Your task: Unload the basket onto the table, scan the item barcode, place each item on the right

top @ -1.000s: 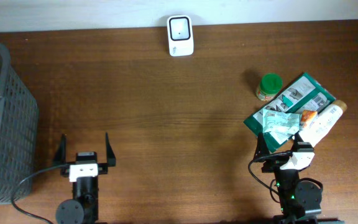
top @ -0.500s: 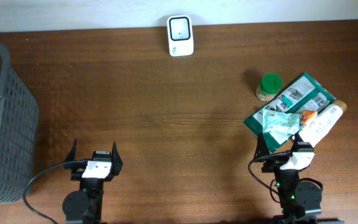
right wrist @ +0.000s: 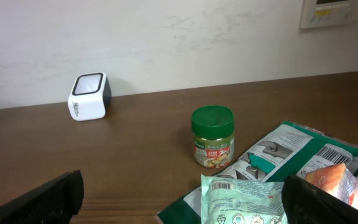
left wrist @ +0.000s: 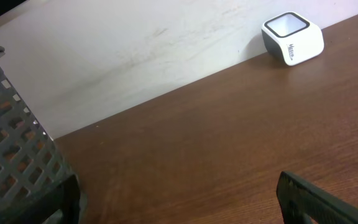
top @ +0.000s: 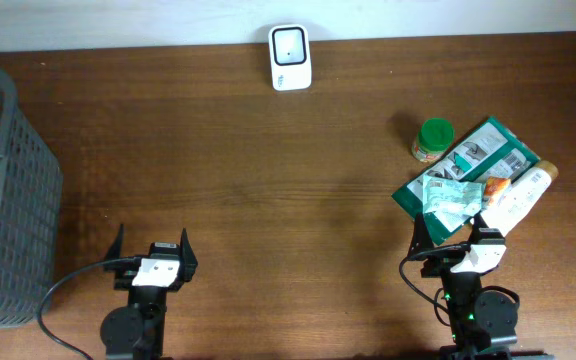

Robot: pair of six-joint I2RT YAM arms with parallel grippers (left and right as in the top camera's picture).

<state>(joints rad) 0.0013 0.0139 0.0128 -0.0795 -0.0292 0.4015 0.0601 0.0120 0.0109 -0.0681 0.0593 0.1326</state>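
Room: running wide and bare over table (top: 268,170) nearward of scanner (top: 290,57), itself sitting at far edge against wall. Well left of scanner: being hemmed by grey basket (top: 3,190). Near edge, either side of scanner's line: left gripper (top: 151,242) and right gripper (top: 448,235) resting, jaws gaping, gripping nothing. Right of scanner and nearer: lying heaped, green packet (top: 493,150), mint pouch (top: 450,195) showing printed barcode, white bottle (top: 518,195); green-lidded jar (top: 432,140) standing just beside.
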